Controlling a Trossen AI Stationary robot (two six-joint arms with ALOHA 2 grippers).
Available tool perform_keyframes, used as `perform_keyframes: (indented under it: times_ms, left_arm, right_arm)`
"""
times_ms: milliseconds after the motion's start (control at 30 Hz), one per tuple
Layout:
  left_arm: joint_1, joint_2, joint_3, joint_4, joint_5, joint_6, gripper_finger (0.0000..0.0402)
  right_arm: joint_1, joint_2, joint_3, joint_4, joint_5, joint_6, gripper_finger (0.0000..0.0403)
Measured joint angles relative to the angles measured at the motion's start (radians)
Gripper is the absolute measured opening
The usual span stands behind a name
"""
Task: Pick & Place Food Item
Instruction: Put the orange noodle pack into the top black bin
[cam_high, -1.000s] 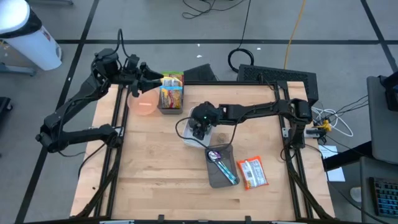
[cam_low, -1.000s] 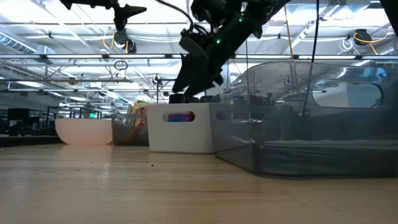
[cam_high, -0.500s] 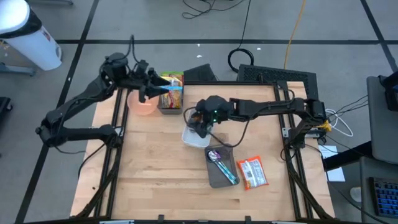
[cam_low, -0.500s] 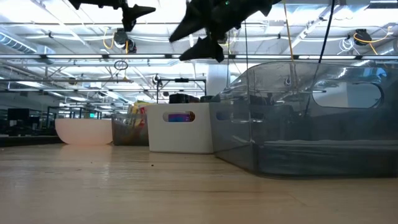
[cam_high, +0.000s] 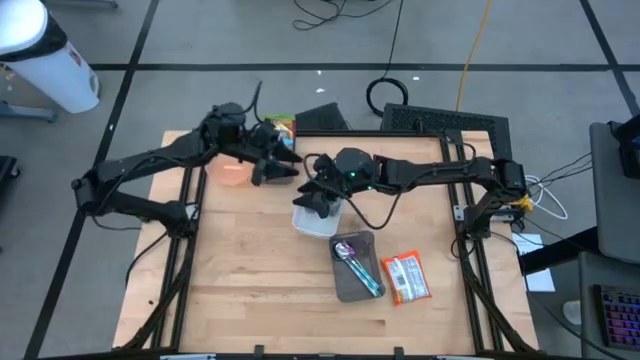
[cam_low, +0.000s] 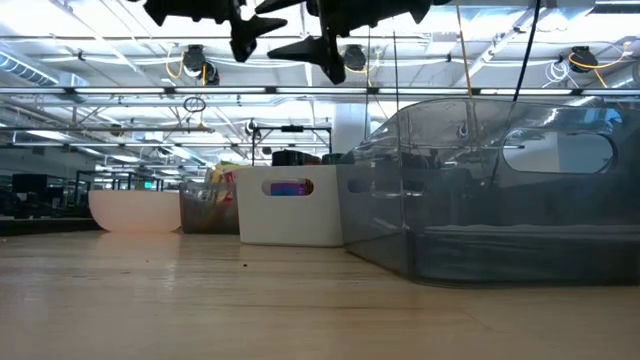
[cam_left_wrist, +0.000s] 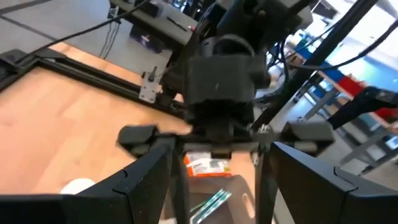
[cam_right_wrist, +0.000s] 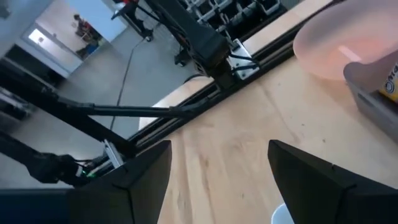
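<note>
Overhead, both arms hang above the table's (cam_high: 240, 290) far half. The left gripper (cam_high: 285, 166) hovers over the snack bin (cam_high: 277, 128) near the far edge, fingers spread and holding nothing. The right gripper (cam_high: 318, 197) hovers above the white bin (cam_high: 312, 222) near the table's centre, fingers likewise spread and empty. The two grippers nearly meet, tip to tip. A pink bowl (cam_high: 231, 172) sits just beside the snack bin, toward the left edge. A clear tray (cam_high: 355, 282) holding a spoon (cam_high: 358, 268) lies toward the near right, with a snack packet (cam_high: 406, 278) flat on the wood just beside it.
</note>
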Motion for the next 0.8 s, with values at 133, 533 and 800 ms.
perform_keyframes:
  times_ms: [133, 533, 800]
  left_arm:
    - [-0.01, 0.035, 0.0, 0.055, 0.001, -0.068, 0.028]
    - [-0.031, 0.03, 0.001, 0.095, 0.008, -0.189, 0.028]
    - [-0.15, -0.01, -0.001, 0.076, -0.082, -0.201, 0.028]
  right_arm:
    - [0.0, 0.001, 0.0, 0.004, -0.002, 0.072, 0.0259]
    - [0.048, -0.043, 0.0, 0.085, -0.121, 0.084, 0.0254]
    - [0.125, -0.153, 0.0, 0.059, -0.08, 0.022, 0.0254]
